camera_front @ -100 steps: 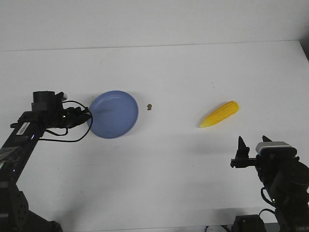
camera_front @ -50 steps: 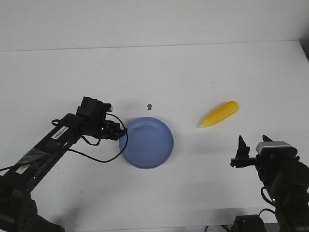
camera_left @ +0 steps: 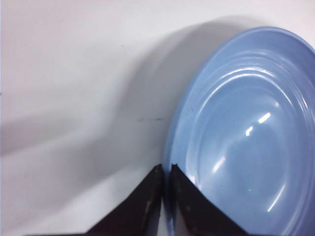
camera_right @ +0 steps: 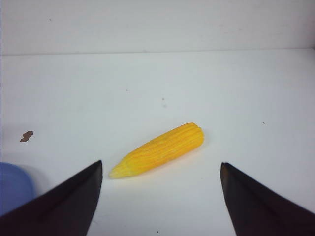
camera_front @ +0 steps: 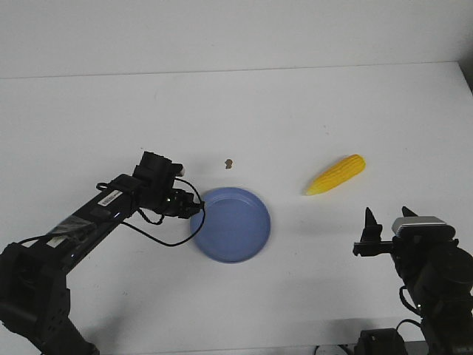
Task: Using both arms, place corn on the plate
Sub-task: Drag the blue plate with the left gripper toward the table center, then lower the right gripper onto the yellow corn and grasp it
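Observation:
The blue plate (camera_front: 233, 223) sits near the table's middle. My left gripper (camera_front: 196, 207) is shut on the plate's left rim. In the left wrist view the two black fingertips pinch the rim of the plate (camera_left: 246, 132), and the left gripper (camera_left: 166, 168) holds it. The yellow corn (camera_front: 337, 174) lies on the table to the right of the plate, tapered end toward the plate. My right gripper (camera_front: 367, 222) is open and empty, near the front right, short of the corn. The right wrist view shows the corn (camera_right: 158, 150) ahead of the right gripper (camera_right: 160, 167).
A tiny brown speck (camera_front: 229, 163) lies on the white table beyond the plate; it also shows in the right wrist view (camera_right: 26, 136). The plate's edge (camera_right: 12, 187) shows in the right wrist view.
My left arm has dragged the plate from the left of the table rightward and nearer the front, toward the middle. The right arm and the corn have not moved.

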Motion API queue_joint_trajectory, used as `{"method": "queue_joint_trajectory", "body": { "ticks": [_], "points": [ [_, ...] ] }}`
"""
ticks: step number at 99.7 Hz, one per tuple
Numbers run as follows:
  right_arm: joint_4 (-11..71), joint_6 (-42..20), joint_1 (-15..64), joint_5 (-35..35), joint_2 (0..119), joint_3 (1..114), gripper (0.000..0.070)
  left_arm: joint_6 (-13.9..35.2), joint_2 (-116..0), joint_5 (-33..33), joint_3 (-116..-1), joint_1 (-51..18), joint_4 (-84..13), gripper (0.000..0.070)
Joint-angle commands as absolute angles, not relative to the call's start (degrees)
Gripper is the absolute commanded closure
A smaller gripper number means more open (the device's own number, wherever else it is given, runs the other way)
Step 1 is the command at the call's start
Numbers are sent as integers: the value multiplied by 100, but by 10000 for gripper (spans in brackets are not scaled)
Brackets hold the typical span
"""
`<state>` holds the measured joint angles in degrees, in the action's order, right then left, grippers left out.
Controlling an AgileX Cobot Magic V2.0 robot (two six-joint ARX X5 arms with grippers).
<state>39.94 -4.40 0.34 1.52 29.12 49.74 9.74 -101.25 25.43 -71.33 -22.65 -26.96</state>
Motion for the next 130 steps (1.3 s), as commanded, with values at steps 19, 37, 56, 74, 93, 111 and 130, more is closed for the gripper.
{"method": "queue_joint_trajectory", "body": {
  "ticks": [19,37,56,74,93,111,130],
  "points": [
    [3911,-486,38,152,2930,5081,198,897,-10414,2587,-7203,-2296,-2689,683],
    [3909,-486,38,152,2930,5081,198,904,-10418,2589,-7203,-2296,-2696,437],
    [3903,-486,38,152,2930,5081,198,897,-10418,2593,-7203,-2294,-2692,143],
    [3903,-486,38,152,2930,5081,198,838,-10359,2589,-7203,-2211,-2692,40],
    [3896,-486,38,152,2930,5081,198,659,-9889,2401,-7203,-1935,-2753,0],
    [3798,-491,38,152,2930,5081,198,259,-9070,1415,-7203,-1564,-2952,0],
    [3544,-722,38,152,2932,5081,197,-123,-8276,526,-7201,-1304,-3253,0]
  ]
}}
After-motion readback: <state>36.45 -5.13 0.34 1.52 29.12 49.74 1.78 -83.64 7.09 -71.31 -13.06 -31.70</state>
